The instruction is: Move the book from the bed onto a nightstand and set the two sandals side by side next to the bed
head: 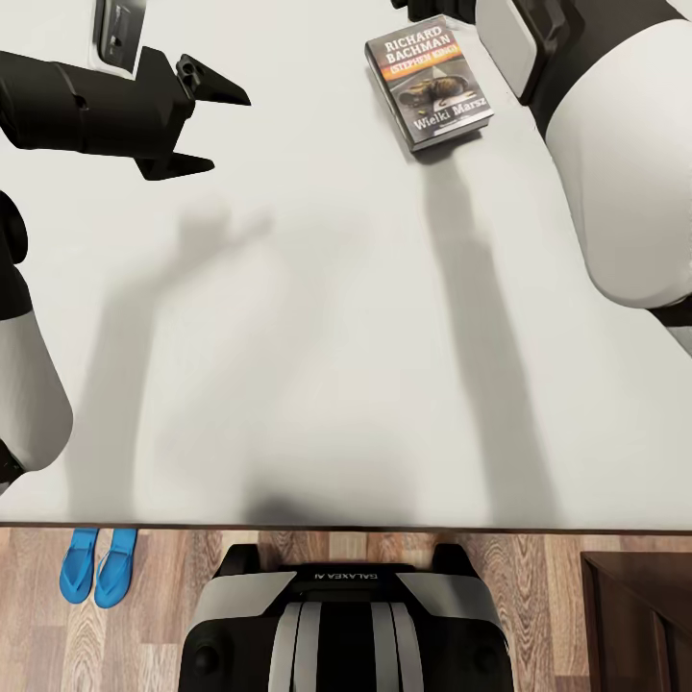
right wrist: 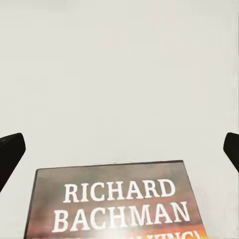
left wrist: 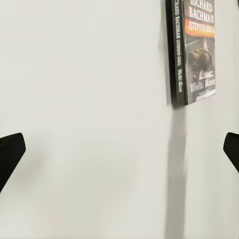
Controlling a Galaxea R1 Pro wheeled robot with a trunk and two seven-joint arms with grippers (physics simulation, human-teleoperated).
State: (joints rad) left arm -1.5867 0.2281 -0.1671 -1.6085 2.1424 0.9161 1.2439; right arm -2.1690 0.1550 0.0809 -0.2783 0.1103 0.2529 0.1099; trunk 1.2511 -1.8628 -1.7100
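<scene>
The book [head: 429, 85] lies flat on the bed's off-white mattress [head: 317, 336] at the far right, cover up, with an orange band and white lettering. In the right wrist view my right gripper [right wrist: 119, 149] hangs open just beyond the book's top edge [right wrist: 114, 204], its fingertips [right wrist: 10, 149] wide apart. My left gripper [head: 228, 132] hovers open over the mattress at the far left, well left of the book [left wrist: 195, 50]. The two blue sandals [head: 98, 567] lie side by side on the wooden floor next to the bed's near edge, at the left.
A dark-brown nightstand corner [head: 639, 615] stands on the floor at the lower right. My base [head: 341, 625] is against the bed's near edge. The grey flat device [head: 120, 29] at the upper left is part of the left arm.
</scene>
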